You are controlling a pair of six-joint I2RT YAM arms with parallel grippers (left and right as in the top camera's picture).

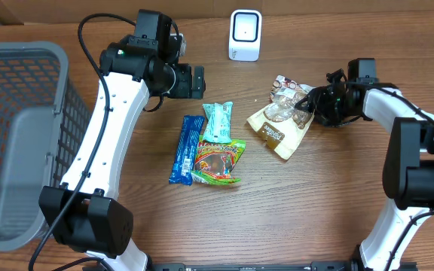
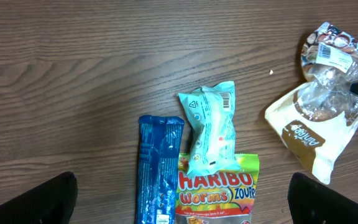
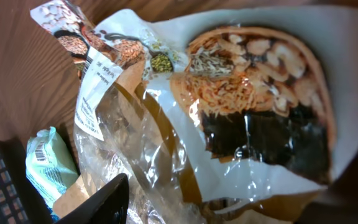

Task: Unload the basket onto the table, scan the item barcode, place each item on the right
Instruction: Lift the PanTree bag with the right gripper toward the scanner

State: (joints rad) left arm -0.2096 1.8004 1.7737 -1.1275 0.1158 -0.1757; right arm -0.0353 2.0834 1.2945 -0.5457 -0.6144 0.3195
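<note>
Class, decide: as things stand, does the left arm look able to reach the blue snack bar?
Probably yes. The left gripper hangs open nearby, and the blue snack bar lies uncovered, with the Haribo bag at one side.

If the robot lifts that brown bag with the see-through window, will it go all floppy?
Probably floppy: the brown bag looks like thin, wrinkled film lying slack on the table. Its shiny window may be slippery. It lies fairly flat, so likely light.
</note>
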